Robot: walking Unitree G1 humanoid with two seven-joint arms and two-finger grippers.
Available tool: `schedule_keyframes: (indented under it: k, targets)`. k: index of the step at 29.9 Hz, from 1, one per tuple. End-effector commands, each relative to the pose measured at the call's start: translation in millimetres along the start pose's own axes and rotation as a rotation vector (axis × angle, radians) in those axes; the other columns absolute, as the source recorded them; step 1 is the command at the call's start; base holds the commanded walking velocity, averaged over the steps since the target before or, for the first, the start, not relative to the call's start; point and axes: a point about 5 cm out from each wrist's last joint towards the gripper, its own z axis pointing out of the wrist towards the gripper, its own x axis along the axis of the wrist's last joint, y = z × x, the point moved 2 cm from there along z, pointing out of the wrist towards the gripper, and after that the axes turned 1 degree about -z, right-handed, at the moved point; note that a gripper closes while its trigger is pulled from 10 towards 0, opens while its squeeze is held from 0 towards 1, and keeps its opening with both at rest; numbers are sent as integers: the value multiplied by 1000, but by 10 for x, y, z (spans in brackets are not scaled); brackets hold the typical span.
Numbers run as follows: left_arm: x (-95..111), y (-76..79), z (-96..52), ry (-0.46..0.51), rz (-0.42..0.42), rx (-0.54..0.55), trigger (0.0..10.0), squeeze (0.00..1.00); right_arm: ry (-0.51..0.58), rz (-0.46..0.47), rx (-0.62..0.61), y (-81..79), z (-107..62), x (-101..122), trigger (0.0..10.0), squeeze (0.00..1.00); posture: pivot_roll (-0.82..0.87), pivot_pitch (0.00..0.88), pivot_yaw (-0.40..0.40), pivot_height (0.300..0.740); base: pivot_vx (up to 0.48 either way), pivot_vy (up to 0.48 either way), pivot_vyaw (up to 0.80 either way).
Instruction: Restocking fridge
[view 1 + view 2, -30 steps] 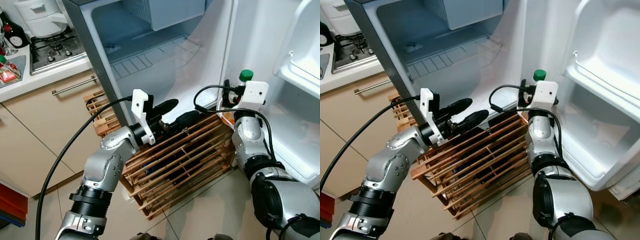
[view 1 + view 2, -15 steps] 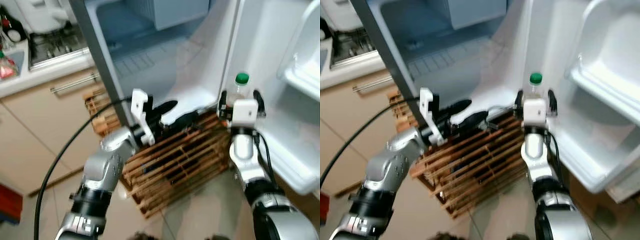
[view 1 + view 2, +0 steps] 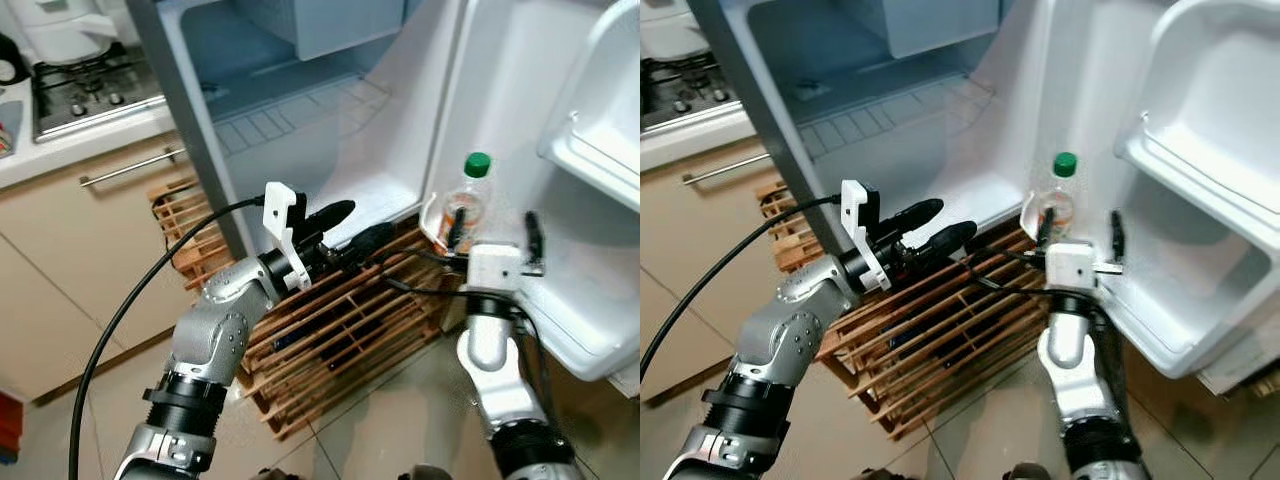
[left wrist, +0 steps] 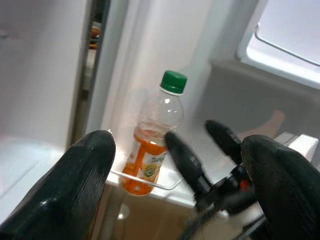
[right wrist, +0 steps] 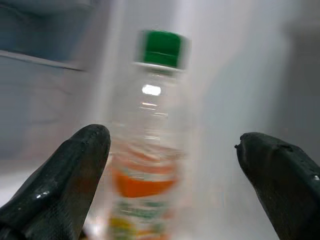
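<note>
- Standing upright in the lower door shelf (image 3: pixel 440 215) of the open fridge (image 3: pixel 330 130), the bottle (image 3: pixel 463 205) with the green cap looks already delivered; it is mostly clear, with orange liquid low down and an orange label.
- That much of the restocking reads as done. The main compartment's wire shelf (image 3: pixel 300 115) and the upper door shelf (image 3: pixel 590 150) appear bare, so I judge most of the job is left.
- A wooden slatted crate (image 3: pixel 340 330) sits on the floor at the fridge's foot, at about 6 o'clock from the compartment; dark shapes show between its slats, but I cannot tell what they are.
- The right gripper (image 3: pixel 490 228) points up at 12 o'clock on a near-vertical forearm, its two black fingers (image 5: pixel 55 180) spread wide. The bottle sits just beyond the left one, and the right wrist view shows clear gaps on both sides, so it has let go and holds nothing.
- The left gripper (image 3: pixel 350 228) reaches toward 2 o'clock over the crate, arm bent at the elbow, aimed at the bottle. Its fingers (image 4: pixel 75 185) stand parted and empty.
- A cooktop (image 3: pixel 85 90) sits on the counter at 10 o'clock, well apart from the work.
</note>
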Motion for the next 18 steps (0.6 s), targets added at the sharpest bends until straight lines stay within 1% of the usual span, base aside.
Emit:
schedule_keyframes:
  k: [1, 4, 5, 6, 7, 10, 11, 12, 13, 18]
  targets:
    - [28, -27, -5, -4, 21, 2, 10000, 0, 17, 51, 21, -72, 49, 83, 10000, 0, -128, 0, 102, 740, 0, 0, 0]
    - [37, -38, -18, -2, 31, 8, 10000, 0, -53, 141, 49, -200, 45, 63, 10000, 0, -120, 0, 100, 740, 0, 0, 0]
    - [36, -41, -23, -2, 33, 10, 10000, 0, -85, 170, 43, -219, 39, 38, 10000, 0, -119, 0, 100, 740, 0, 0, 0]
    - [36, -41, -23, -2, 33, 10, 10000, 0, -85, 170, 43, -219, 39, 38, 10000, 0, -119, 0, 100, 740, 0, 0, 0]
    - [34, -43, -28, -2, 34, 11, 10000, 0, -113, 199, 34, -229, 37, 15, 10000, 0, -119, 0, 100, 740, 0, 0, 0]
    - [35, -47, -41, -4, 43, 15, 10000, 0, -202, 315, 10, -256, 77, -46, 10000, 0, -107, 0, 96, 740, 0, 0, 0]
    - [40, -51, -51, -5, 48, 17, 10000, 0, -238, 367, 10, -275, 93, -59, 10000, 0, -104, 0, 96, 740, 0, 0, 0]
    - [40, -51, -51, -5, 48, 17, 10000, 0, -238, 367, 10, -275, 93, -59, 10000, 0, -104, 0, 96, 740, 0, 0, 0]
    - [44, -55, -58, -5, 50, 19, 10000, 0, -258, 389, 16, -294, 88, -66, 10000, 0, -104, 0, 96, 740, 0, 0, 0]
    - [38, -52, -59, -6, 51, 21, 10000, 0, -295, 392, 26, -317, 84, -102, 10000, 0, -100, 0, 95, 740, 0, 0, 0]
